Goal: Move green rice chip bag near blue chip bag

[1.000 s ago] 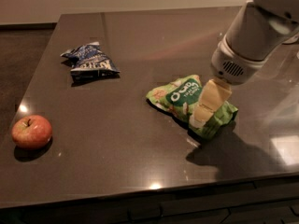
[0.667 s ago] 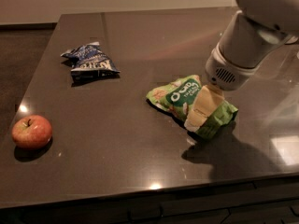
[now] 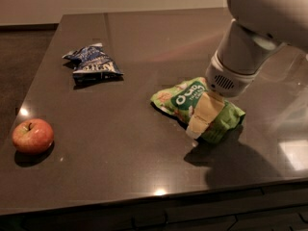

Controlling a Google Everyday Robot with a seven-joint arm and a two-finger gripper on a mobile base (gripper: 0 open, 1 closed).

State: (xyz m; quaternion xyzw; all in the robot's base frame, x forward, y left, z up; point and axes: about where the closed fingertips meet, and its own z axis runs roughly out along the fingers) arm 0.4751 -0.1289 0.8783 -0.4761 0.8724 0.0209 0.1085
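Your claw (image 3: 199, 121) rested on the green rice chip bag (image 3: 180, 100), which lay right of centre on the tabletop (image 3: 144, 47). You could not tell whether it gripped the bag. The blue chip bag (image 3: 94, 64) lay well apart, far left. An apple (image 3: 32, 136) sat near left.

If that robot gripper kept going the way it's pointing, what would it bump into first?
The gripper points down and slightly left, right at the green rice chip bag. Going straight on, it would press into that bag first, with the dark table just beneath. Whether they touch now is unclear.
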